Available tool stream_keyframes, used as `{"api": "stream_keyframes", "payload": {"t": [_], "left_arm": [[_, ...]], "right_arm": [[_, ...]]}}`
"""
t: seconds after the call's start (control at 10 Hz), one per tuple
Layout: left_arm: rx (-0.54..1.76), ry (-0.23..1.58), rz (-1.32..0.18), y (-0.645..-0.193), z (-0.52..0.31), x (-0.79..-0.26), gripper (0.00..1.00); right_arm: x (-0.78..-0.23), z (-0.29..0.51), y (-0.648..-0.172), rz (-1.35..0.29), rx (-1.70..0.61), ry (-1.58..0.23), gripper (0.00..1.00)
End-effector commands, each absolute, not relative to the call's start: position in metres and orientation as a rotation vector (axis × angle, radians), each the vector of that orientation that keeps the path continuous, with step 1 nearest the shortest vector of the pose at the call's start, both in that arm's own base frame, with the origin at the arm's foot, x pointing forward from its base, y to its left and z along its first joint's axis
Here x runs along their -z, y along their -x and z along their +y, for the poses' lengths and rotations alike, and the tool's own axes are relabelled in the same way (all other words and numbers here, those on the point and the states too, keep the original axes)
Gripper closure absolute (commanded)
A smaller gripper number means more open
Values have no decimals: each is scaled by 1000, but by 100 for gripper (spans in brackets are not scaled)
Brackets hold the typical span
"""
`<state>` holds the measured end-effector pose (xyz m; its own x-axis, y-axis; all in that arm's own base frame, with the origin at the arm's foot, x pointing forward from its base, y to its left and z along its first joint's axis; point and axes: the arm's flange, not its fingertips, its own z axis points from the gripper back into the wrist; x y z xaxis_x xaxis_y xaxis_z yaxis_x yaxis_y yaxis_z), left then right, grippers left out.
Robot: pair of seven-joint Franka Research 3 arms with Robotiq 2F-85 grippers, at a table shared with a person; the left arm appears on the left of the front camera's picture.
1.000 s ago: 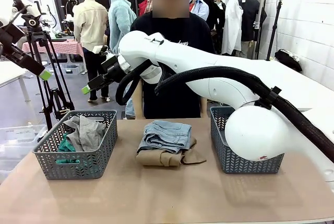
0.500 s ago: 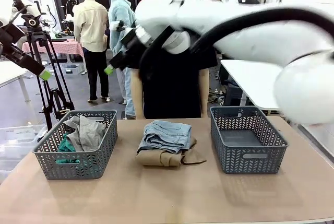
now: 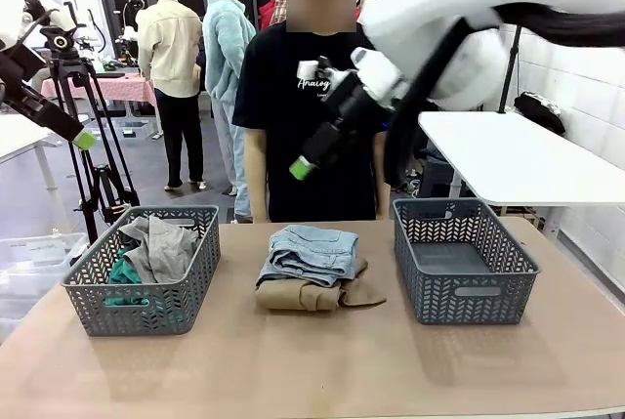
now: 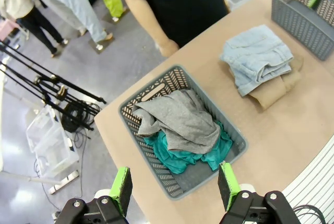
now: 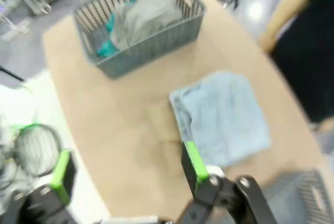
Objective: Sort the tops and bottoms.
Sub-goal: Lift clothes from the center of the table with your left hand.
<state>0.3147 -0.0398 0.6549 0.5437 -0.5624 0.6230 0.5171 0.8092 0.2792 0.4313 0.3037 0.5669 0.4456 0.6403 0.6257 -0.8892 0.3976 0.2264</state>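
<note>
Across the middle of the desk [image 3: 293, 360], nothing among the cloth has shifted in the last second; the movement is all in the right arm [image 3: 469, 9]. A second ago it stretched far over toward the left side, its tip high above the left basket [image 3: 146, 292]. It has since swung back, and now reaches down from the upper right in front of the person's black shirt.

That left basket holds two of the tops, the grey top [image 3: 166, 243] draped over the teal top [image 3: 122, 272]. The right basket [image 3: 469, 292] has nothing in it that I can see. Between the two baskets lies the unsorted pile, the folded denim bottoms [image 3: 312, 251] resting on the tan top [image 3: 303, 294], whose edges show beneath.

The right pincer [image 3: 305, 165] hangs well above this pile, jaws spread wide and empty. Its wrist view looks down on the denim just past the green pads, blurred by the swing. The left pincer [image 4: 175, 187] is also spread with nothing between its pads, high over the left basket and apart from its contents.

My reading is that the tops basket is partly filled and the right arm is returning for the next garment. The denim lies uppermost, so it is probably next, bound for the empty right basket. The tan top must wait until the denim is lifted off it.
</note>
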Motion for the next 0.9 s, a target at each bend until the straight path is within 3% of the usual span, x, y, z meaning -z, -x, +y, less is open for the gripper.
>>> {"api": "stream_keyframes", "payload": {"t": [0.0, 0.2, 0.3, 0.6, 0.7, 0.8], "left_arm": [[641, -65, -763, -316, -38, -656, 14], [641, -65, -763, -316, -38, -656, 14], [641, -65, -763, -316, -38, -656, 14], [641, -65, -763, -316, -38, -656, 14], [641, -65, -763, -316, -38, -656, 14], [641, -65, -763, -316, -38, -656, 14]], "right_arm": [[-567, 277, -398, -521, -968, -583, 0], [-572, 282, -397, -640, -935, -608, 0], [-569, 272, -399, -510, -984, -559, 0], [-575, 270, -394, -549, -972, -561, 0], [-559, 298, -401, -419, -1096, -391, 0], [-573, 280, -392, -391, -1118, -300, 0]]}}
